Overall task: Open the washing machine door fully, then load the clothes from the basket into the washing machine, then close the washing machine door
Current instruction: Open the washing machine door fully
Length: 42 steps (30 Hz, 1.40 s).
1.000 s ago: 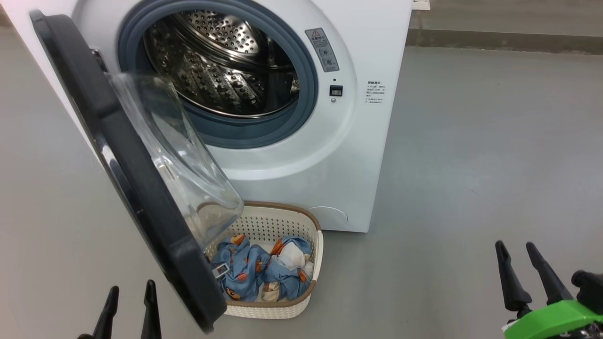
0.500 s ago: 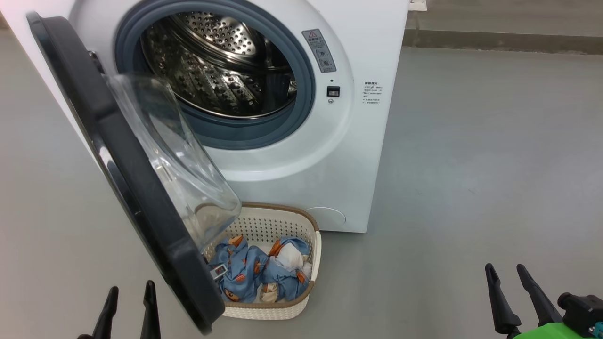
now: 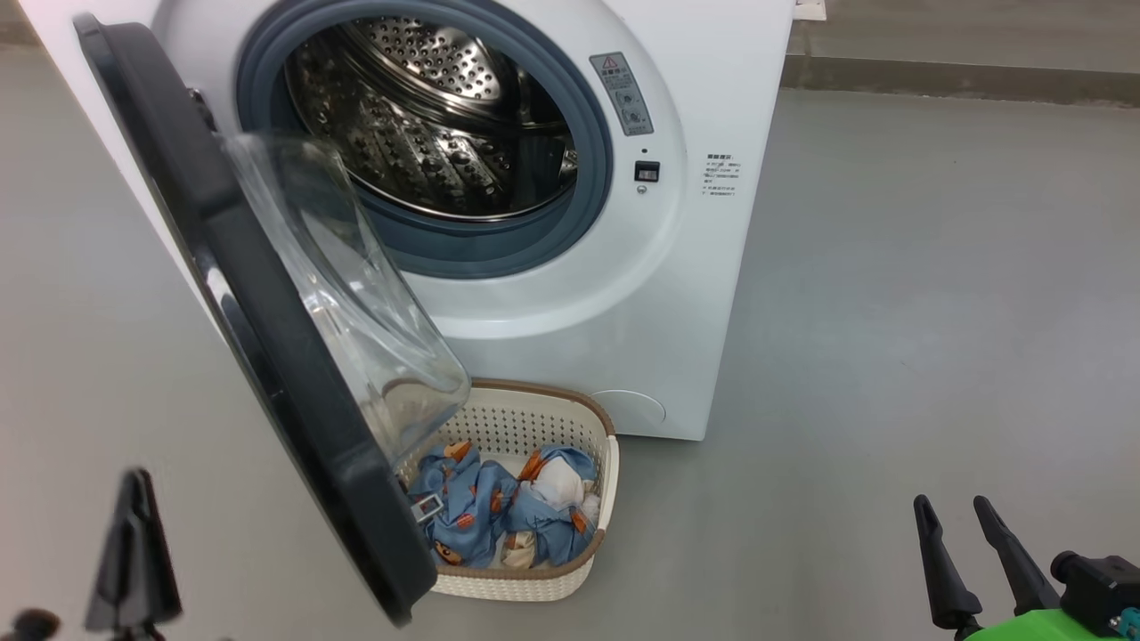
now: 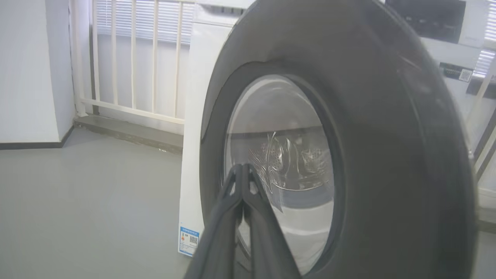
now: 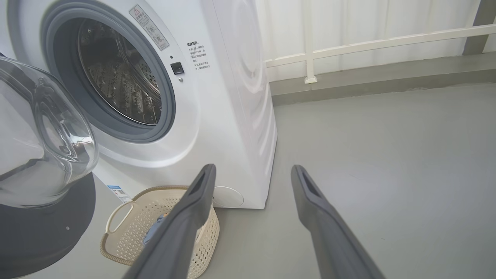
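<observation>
Two soft, light bundles of clothes [image 3: 503,515] lie in the basket [image 3: 607,481] beneath the open washing machine door [image 3: 267,320]; a raised top fold seems best to pinch. The left hand [image 3: 134,534] is closed, empty; the right hand [image 3: 949,506] is open, empty.

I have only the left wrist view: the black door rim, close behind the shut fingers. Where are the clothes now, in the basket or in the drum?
Observer: In the basket. The head view shows both blue printed bundles of clothes lying in it, on the floor before the washing machine.
Operator: Is anything in the drum?
Observer: No clothes in the part that the head view shows, only bare perforated steel.
Operator: And the right fingers?
Observer: Open and holding nothing, low at the right of the head view, well apart from the basket.
</observation>
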Available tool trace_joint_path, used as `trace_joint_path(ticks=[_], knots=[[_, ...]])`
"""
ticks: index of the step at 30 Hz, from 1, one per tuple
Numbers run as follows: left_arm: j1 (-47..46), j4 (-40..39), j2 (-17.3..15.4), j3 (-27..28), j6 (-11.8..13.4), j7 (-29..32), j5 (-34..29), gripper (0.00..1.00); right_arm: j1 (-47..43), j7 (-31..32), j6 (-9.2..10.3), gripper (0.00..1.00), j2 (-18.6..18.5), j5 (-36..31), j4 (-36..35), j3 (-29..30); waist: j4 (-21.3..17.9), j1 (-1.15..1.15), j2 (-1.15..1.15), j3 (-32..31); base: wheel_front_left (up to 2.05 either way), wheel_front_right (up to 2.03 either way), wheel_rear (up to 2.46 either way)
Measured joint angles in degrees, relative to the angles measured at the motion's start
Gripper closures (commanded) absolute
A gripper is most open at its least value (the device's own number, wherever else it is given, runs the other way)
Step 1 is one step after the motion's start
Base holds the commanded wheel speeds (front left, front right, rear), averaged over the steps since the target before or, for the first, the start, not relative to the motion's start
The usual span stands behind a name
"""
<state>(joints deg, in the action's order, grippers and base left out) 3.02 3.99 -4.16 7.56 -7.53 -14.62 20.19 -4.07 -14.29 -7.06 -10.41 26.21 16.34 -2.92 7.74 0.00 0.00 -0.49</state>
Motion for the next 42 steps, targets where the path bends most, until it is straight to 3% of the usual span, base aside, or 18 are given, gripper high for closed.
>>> trace_joint_path(ticks=[6, 9, 13, 19, 24, 30, 42], knots=[[-1.89, -14.74, 0.69, -2.49, 0.00, -0.02, 0.04, 1.00, -0.02, 0.00, 0.00, 0.00, 0.18, -0.93, -0.68, 0.48, 0.55, 0.00, 0.00, 0.12, 0.00, 0.00, 0.00], [-2.06, -20.64, 1.14, -7.58, 0.00, -0.07, -0.11, 1.00, -0.03, -0.01, 0.00, 0.00, 0.18, -0.93, -0.78, 0.58, 0.73, 0.00, 0.00, 0.32, 0.00, 0.00, 0.00], [-2.08, -22.37, 1.33, -16.86, 0.00, -0.07, -1.48, 1.00, -0.02, -0.01, 0.00, 0.00, 0.15, -0.93, -0.83, 0.49, 0.57, 0.00, 0.00, 0.57, 0.00, 0.00, 0.00], [-1.55, -15.78, 1.34, -26.42, 0.30, 1.04, -1.53, 1.00, -0.02, -0.01, 0.00, 0.00, 0.13, -0.93, -0.93, 0.35, -0.31, 0.00, 0.00, 0.86, 0.00, 0.00, 0.00], [-1.44, -8.75, 1.34, -29.94, 1.69, 1.09, 1.38, 1.00, -0.01, 0.00, 0.00, 0.00, 0.12, -0.93, -0.97, 0.34, -0.78, 0.00, 0.00, 1.40, 0.00, 0.00, 0.00], [-1.73, -1.57, 1.34, -29.83, 4.10, 0.91, 2.55, 1.00, -0.01, 0.00, 0.00, 0.00, 0.10, -0.99, -1.10, 0.68, -0.74, 0.00, 0.00, 1.99, 0.00, 0.00, 0.00], [-4.20, 3.37, 1.40, -25.28, 5.16, 0.23, 4.60, 1.00, 0.02, 0.00, 0.00, 0.00, 0.05, -1.09, -1.49, 1.09, -0.41, 0.00, 0.00, 2.04, 0.00, 0.00, 0.00]])
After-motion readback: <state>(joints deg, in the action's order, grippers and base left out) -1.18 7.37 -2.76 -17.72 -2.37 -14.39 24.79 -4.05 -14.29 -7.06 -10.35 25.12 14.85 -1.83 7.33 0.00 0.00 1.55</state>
